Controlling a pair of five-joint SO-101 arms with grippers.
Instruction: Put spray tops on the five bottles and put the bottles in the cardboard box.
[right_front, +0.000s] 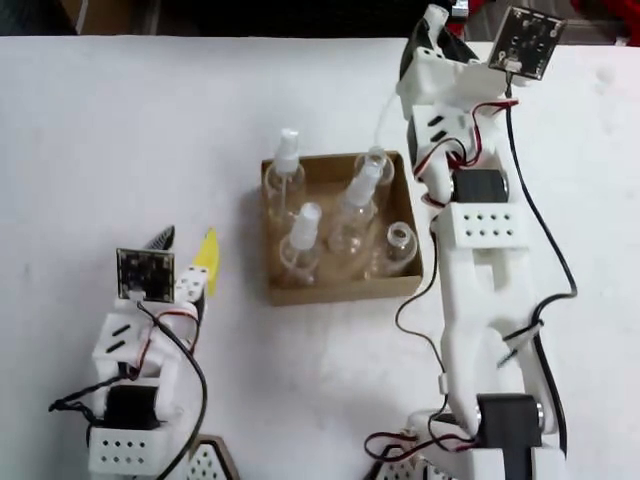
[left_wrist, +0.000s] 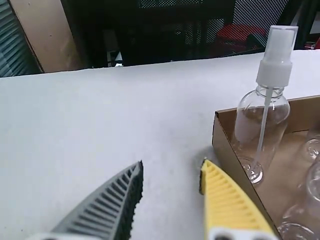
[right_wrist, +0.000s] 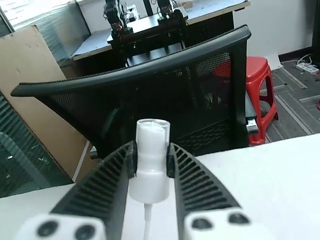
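Observation:
The cardboard box (right_front: 275, 292) sits mid-table with several clear bottles standing in it. Three wear white spray tops, among them one at the far left corner (right_front: 286, 172), which rises beside the box wall (left_wrist: 222, 135) as a capped bottle (left_wrist: 262, 110). An open-necked bottle (right_front: 398, 243) stands at the near right, another (right_front: 375, 160) at the far right. My right gripper (right_front: 418, 62) is beyond the box's far right corner, shut on a white spray top (right_wrist: 150, 162) whose thin tube (right_front: 385, 112) slants toward the box. My left gripper (left_wrist: 170, 175) rests open, left of the box, with nothing between its fingers.
A black mesh chair (right_wrist: 150, 100) stands past the table's far edge. The right arm's body (right_front: 485, 300) lies along the right side of the box. White tabletop (right_front: 120, 130) spreads to the left and far side.

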